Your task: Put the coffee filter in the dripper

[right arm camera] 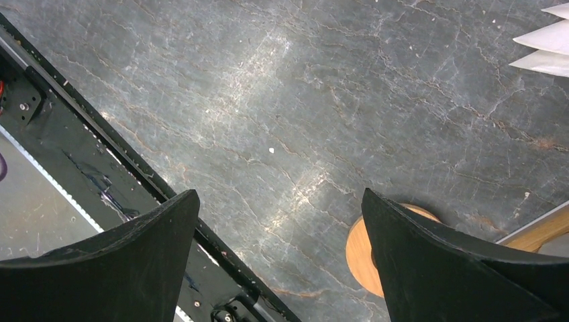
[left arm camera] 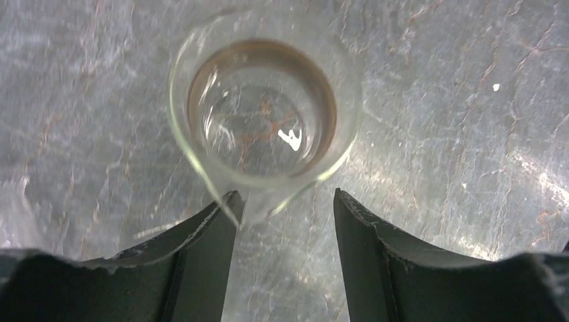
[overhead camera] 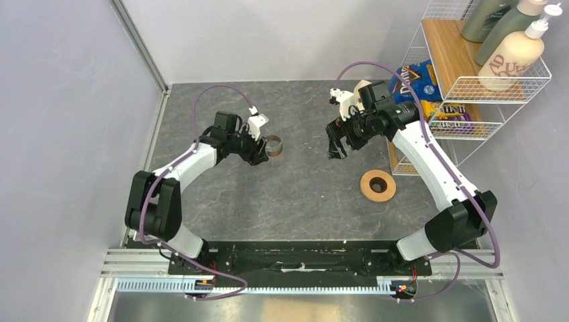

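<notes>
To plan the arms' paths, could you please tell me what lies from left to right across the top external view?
short brownish glass cup → black right gripper → round orange-tan wooden-ringed dripper → white wire shelf

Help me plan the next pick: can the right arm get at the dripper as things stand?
Probably yes: the right hand is open, the dripper stands in the open close by, with nothing between them.
</notes>
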You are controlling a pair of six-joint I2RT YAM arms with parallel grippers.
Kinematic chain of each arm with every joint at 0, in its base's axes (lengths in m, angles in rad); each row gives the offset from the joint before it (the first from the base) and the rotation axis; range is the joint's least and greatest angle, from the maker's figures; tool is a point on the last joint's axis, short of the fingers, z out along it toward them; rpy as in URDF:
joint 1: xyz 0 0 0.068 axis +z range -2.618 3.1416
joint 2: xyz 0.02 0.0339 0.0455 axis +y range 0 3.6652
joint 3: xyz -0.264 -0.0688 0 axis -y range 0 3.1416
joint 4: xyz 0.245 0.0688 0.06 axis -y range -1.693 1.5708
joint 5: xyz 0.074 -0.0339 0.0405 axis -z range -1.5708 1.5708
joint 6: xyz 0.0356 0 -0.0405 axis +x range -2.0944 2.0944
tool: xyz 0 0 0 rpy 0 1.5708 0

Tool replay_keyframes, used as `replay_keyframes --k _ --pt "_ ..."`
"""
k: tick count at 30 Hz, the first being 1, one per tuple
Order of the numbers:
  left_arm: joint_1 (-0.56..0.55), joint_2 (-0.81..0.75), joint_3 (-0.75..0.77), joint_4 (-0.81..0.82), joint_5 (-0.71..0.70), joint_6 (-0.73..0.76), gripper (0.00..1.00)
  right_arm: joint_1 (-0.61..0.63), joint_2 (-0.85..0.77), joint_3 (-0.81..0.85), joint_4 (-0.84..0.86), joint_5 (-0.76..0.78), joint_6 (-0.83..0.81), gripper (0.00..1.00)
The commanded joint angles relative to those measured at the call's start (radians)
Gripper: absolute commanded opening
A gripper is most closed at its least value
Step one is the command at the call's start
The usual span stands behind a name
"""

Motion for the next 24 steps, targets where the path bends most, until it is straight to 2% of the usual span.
replay_keyframes --k 1,10,13,17,21,24 --pt "-0.014 0.063 0.101 0.039 0.108 0.084 0.61 -0.01 -0.029 0.014 -0.047 -0.005 -0.052 0.99" --pt "-0.049 0.145 0.19 0.026 0.129 0.098 0.57 -0.032 -0.003 0.054 -0.189 -0.026 -0.13 0.99" --pt "-0.031 0.124 0.196 -0.008 0.101 0.073 0.69 -0.044 -0.009 0.053 -0.219 -0.018 -0.166 0.99" --pt "0.074 0.006 0.156 -0.092 0.103 0.02 0.82 -0.052 0.005 0.05 -0.334 0.041 -0.283 0.99" --pt "0.195 -0.199 0.089 -0.174 0.12 -0.039 0.84 -0.093 -0.008 0.053 -0.391 0.026 -0.317 0.99" --pt "0.198 -0.32 0.091 -0.262 0.179 -0.102 0.85 -0.094 -0.05 0.075 -0.361 0.013 -0.28 0.99"
